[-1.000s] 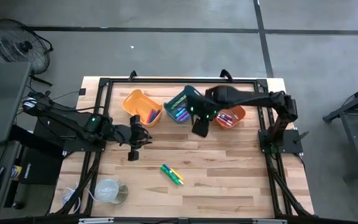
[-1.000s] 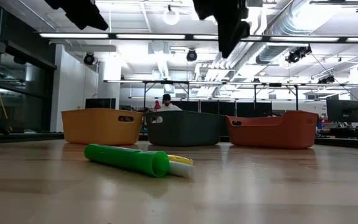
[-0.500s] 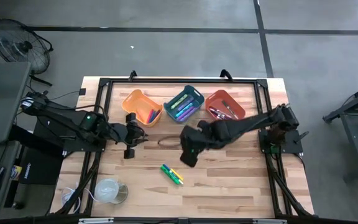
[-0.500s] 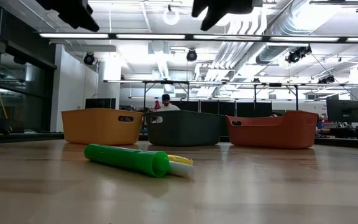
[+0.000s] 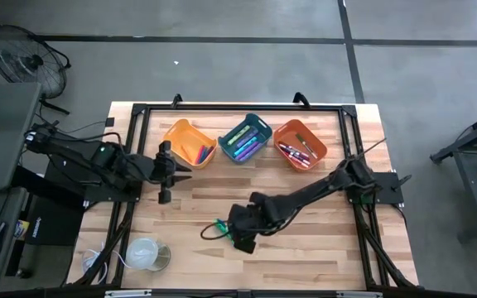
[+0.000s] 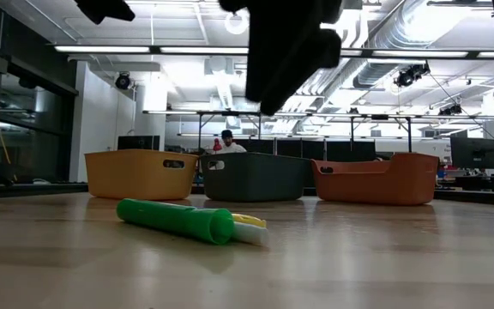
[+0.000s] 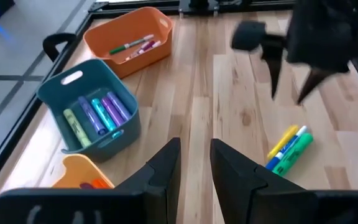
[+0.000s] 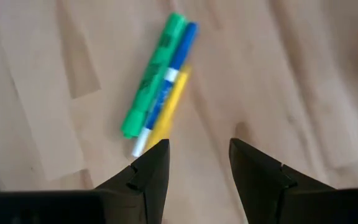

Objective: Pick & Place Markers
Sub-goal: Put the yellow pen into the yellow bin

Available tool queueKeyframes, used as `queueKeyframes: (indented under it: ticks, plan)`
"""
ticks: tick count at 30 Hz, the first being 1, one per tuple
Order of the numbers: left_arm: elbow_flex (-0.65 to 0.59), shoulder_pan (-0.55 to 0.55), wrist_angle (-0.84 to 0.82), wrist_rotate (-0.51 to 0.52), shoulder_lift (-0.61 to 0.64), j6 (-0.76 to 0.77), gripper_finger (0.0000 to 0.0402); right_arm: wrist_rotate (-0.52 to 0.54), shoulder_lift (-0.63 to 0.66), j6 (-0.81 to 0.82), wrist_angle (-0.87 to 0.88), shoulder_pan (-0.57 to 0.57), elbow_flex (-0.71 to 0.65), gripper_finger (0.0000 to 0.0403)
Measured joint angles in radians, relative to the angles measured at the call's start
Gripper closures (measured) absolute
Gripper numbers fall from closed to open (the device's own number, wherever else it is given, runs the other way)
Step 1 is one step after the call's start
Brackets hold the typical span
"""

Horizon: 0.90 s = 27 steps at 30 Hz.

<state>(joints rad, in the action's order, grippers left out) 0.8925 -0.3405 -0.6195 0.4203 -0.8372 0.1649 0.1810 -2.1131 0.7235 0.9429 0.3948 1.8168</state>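
Note:
Three markers, green (image 8: 151, 78), blue and white (image 8: 171, 68) and yellow (image 8: 166, 115), lie side by side flat on the wooden table (image 5: 305, 248). They also show in the left wrist view (image 7: 289, 149), and the green marker (image 6: 174, 220) in the low view. My right gripper (image 8: 197, 162) hangs open just above them and a little to their right (image 5: 240, 230), touching nothing. My left gripper (image 7: 194, 162) waits open at the table's left (image 5: 166, 170), near the yellow bin.
Three bins stand in a row at the far side: yellow (image 5: 187, 142), teal (image 5: 245, 139) and orange (image 5: 299, 145), each holding markers. A white round cup-like thing (image 5: 145, 252) sits at the near left corner. Bare wood lies to the right of the loose markers.
My right gripper has swung from over the teal and orange bins toward the near edge and the left, coming down over the three loose markers; it stays open. My left gripper has drawn back a little toward the table's left. The markers have not moved.

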Motion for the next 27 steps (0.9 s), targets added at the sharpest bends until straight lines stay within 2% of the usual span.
queueKeyframes:
  ticks: [8, 27]
  plan:
    - [0.0, 0.0, -0.034, 0.001, 0.013, 0.021, 0.0318, -0.005, -0.096, 0.006, -0.139, 0.022, 0.0, 0.0247]
    - [0.0, 0.0, -0.036, 0.017, 0.013, 0.024, 0.0318, 0.103, -0.131, 0.178, -0.166, 0.023, 0.001, 0.0247]
